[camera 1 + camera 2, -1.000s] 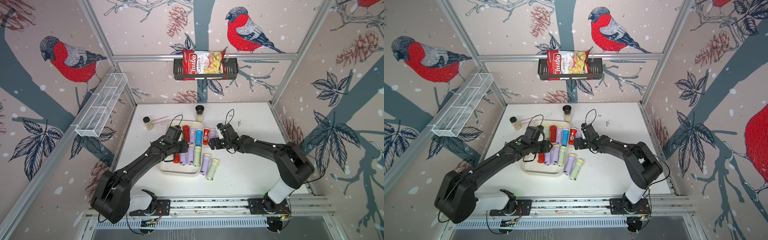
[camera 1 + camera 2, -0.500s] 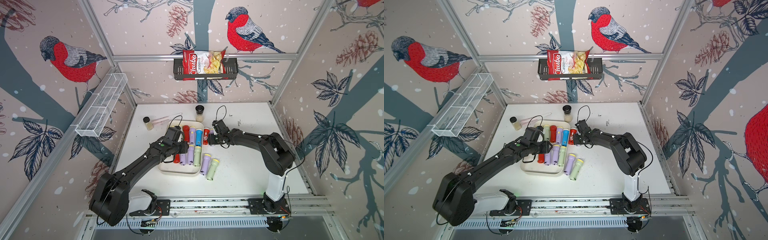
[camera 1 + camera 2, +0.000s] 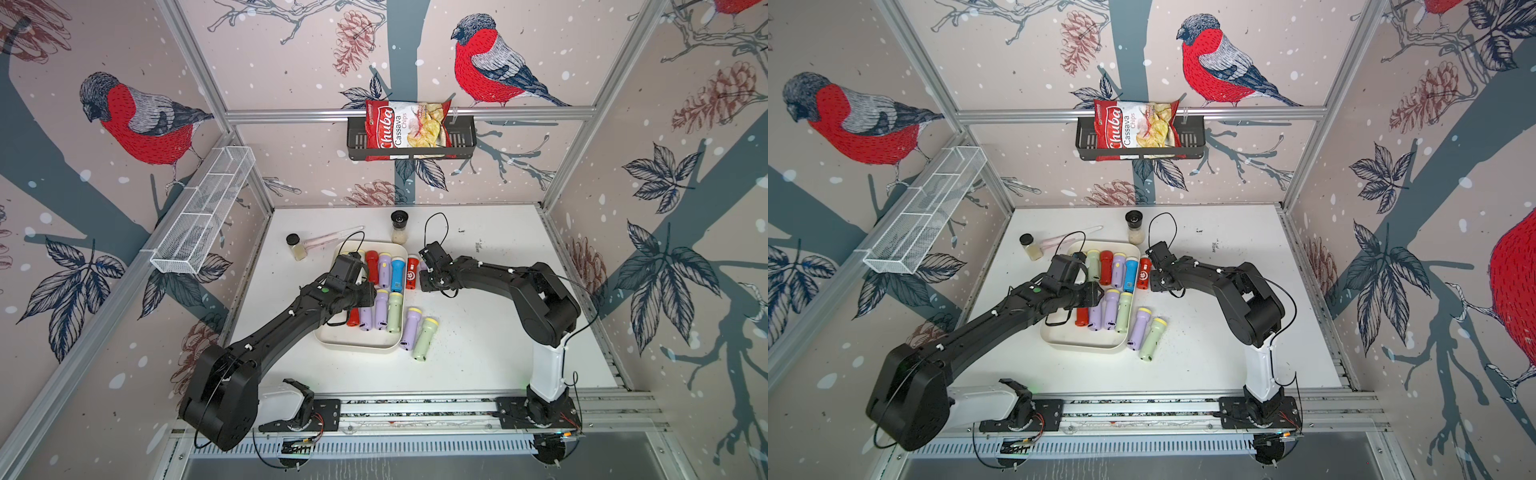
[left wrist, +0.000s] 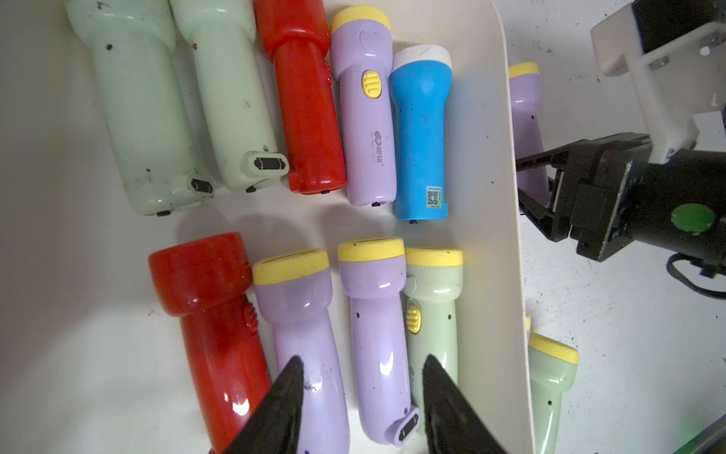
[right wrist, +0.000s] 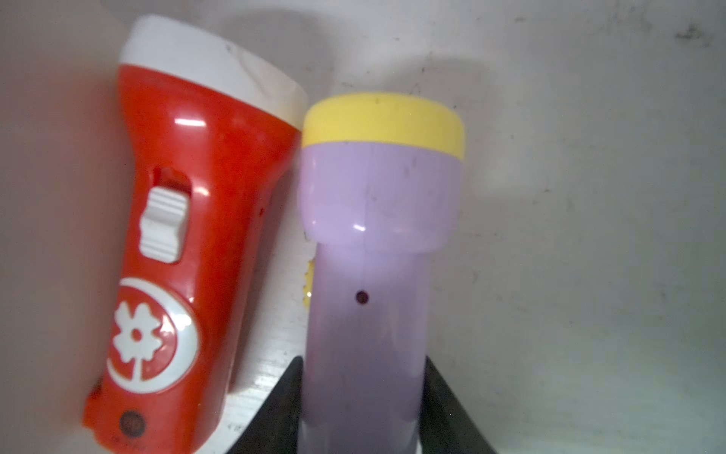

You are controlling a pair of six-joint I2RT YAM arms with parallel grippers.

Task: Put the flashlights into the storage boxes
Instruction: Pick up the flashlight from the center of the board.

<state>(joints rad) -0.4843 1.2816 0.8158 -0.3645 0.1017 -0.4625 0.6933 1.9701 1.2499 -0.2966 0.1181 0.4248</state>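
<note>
The cream storage box holds two rows of flashlights, among them a blue one. My left gripper hovers open over the near row, its fingers straddling a lilac flashlight without gripping it. Just outside the box's right wall, my right gripper is closing on a lilac, yellow-headed flashlight lying on the table. A red white-headed flashlight lies beside it. A lilac flashlight and a green one lie by the box's front right corner.
Two black-capped jars and a thin pale stick stand behind the box. A white wire mesh basket hangs on the left wall. A black wall basket holding a chips bag hangs at the back.
My right gripper slid left toward the box and began closing on the lilac flashlight beside the red one. The left arm stayed put.
</note>
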